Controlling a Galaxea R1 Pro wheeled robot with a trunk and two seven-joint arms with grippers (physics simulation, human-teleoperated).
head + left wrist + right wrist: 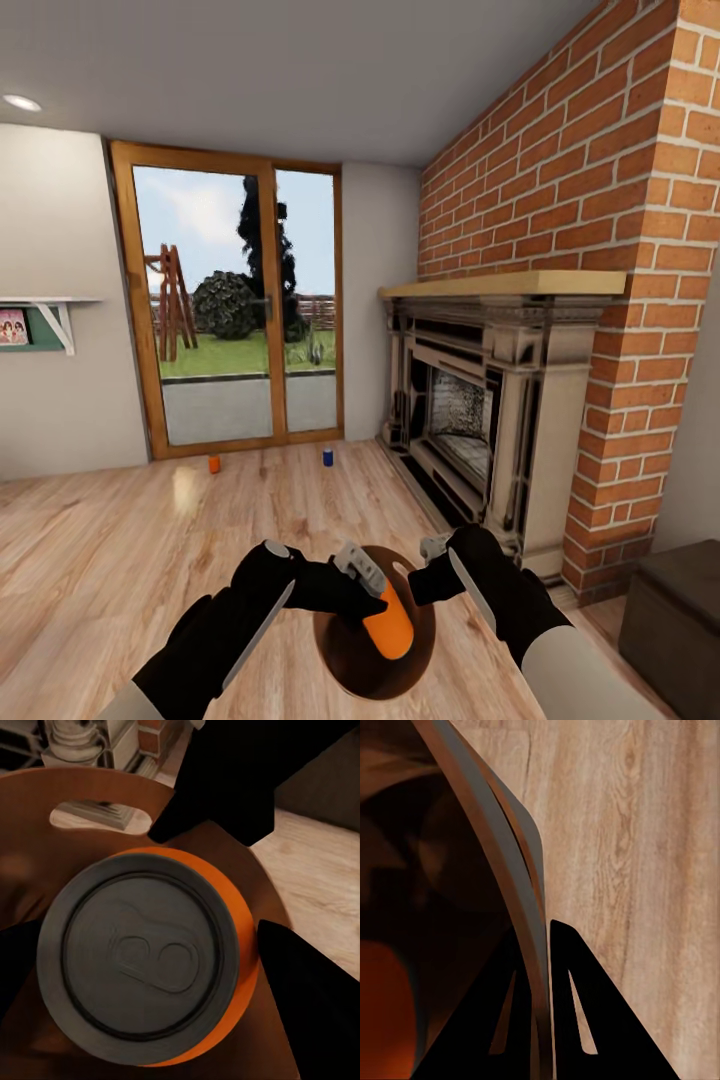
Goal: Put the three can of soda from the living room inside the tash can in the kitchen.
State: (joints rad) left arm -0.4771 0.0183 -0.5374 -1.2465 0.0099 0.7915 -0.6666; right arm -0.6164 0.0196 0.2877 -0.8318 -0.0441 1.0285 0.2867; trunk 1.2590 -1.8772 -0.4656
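In the living room, the left tool grips an orange can inside the bucket. The right tool pinches the bucket's rim. Another orange can and a blue can stand by the glass doors.

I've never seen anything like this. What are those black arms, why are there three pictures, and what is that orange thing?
You are looking through a simulated robot's cameras. The big picture comes from its head, looking down over its two black arms in a living room with a brick fireplace and glass doors. The other two come from cameras near each claw. The left claw holds an orange soda can inside a small brown-lined bucket; its wrist camera looks straight at the can's top. The right claw pinches the bucket's rim between its two fingers. Two more cans, one orange and one blue, stand on the wood floor by the doors.
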